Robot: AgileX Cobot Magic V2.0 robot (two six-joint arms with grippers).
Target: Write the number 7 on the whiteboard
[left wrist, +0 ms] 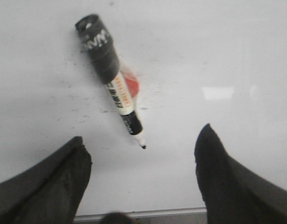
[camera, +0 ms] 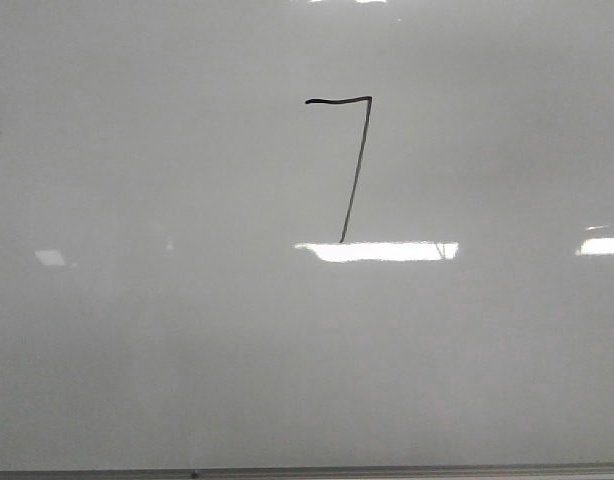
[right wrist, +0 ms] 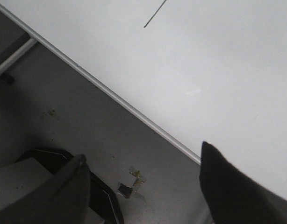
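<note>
The whiteboard (camera: 137, 330) fills the front view, glossy pale grey. On it stands the number 7 (camera: 356, 170), a thin black figure with a wavy top stroke and a long slanted downstroke. No gripper shows in the front view. In the left wrist view a black-and-white marker (left wrist: 111, 79) lies uncapped on the whiteboard (left wrist: 237, 56), tip toward my left gripper (left wrist: 142, 145), which is open and apart from it. My right gripper (right wrist: 142, 157) is open and empty beside the whiteboard's metal edge (right wrist: 111, 95); the end of the 7's downstroke (right wrist: 154, 14) shows there.
Bright glare patches (camera: 377, 251) lie across the board. A red-orange cap or magnet (left wrist: 131, 85) sits behind the marker. Off the board's edge lie a grey floor (right wrist: 78, 116) with a scrap of debris (right wrist: 130, 184) and a dark frame (right wrist: 104, 196).
</note>
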